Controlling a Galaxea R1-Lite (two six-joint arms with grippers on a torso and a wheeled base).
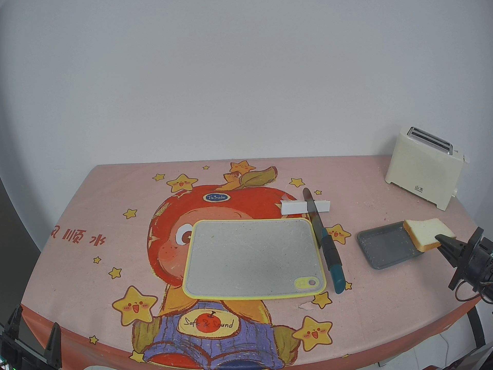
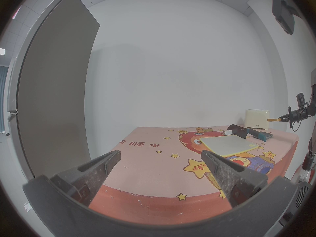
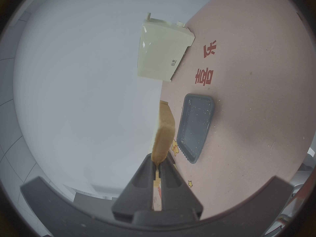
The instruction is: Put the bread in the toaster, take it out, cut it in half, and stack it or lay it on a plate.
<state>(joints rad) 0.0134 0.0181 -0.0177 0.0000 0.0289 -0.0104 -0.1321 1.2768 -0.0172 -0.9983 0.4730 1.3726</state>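
My right gripper (image 1: pixel 442 241) is shut on a slice of white bread (image 1: pixel 428 233), held flat in the air above the right end of the dark grey plate (image 1: pixel 386 246). From the right wrist, the bread (image 3: pixel 163 136) sticks out edge-on from the gripper (image 3: pixel 157 163), with the plate (image 3: pixel 195 126) below and the cream toaster (image 3: pixel 163 51) beyond. The toaster (image 1: pixel 424 165) stands at the table's back right, its slots empty. My left gripper (image 2: pixel 161 158) hangs open off the table's front left corner, holding nothing.
A grey cutting board with a yellow rim (image 1: pixel 254 258) lies mid-table. A knife with a teal handle (image 1: pixel 324 239) lies along its right side, blade resting on a small white block (image 1: pixel 305 206). Crumbs are scattered around the plate.
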